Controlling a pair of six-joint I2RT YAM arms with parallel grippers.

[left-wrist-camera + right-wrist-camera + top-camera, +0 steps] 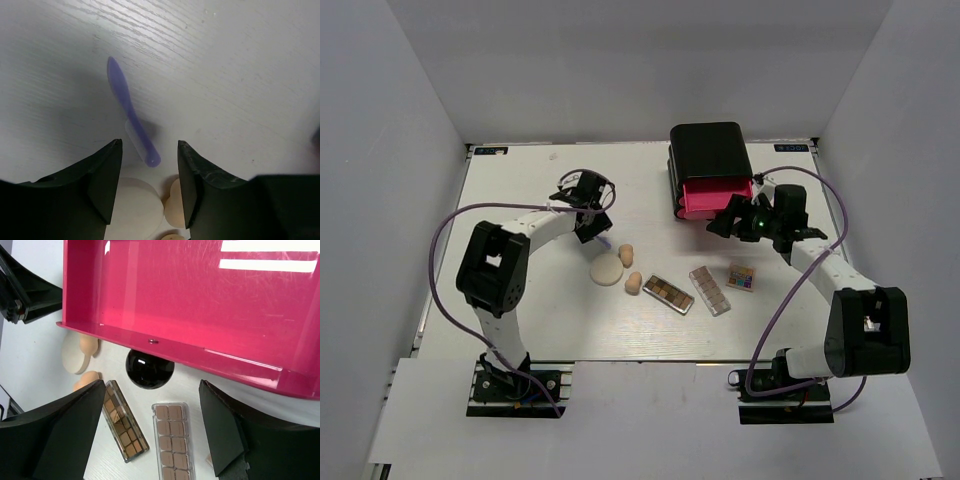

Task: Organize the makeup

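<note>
The thin lavender stick point(131, 112) lies on the table, its near end just ahead of my half-open, empty left gripper point(149, 145), which hovers over it point(596, 232). The round cream puff point(607, 270) and two beige egg sponges point(626, 254) point(633, 284) lie just in front of it. The brown palette point(669, 294), the clear pinkish palette point(710, 290) and the small multicolour palette point(741, 277) lie in a row at centre right. My right gripper point(723, 224) is open and empty, above the table just in front of the pink drawer's black knob point(149, 369).
The black box point(710, 155) stands at the back right with its pink drawer point(200, 290) pulled out and showing nothing inside. White walls close in the table on three sides.
</note>
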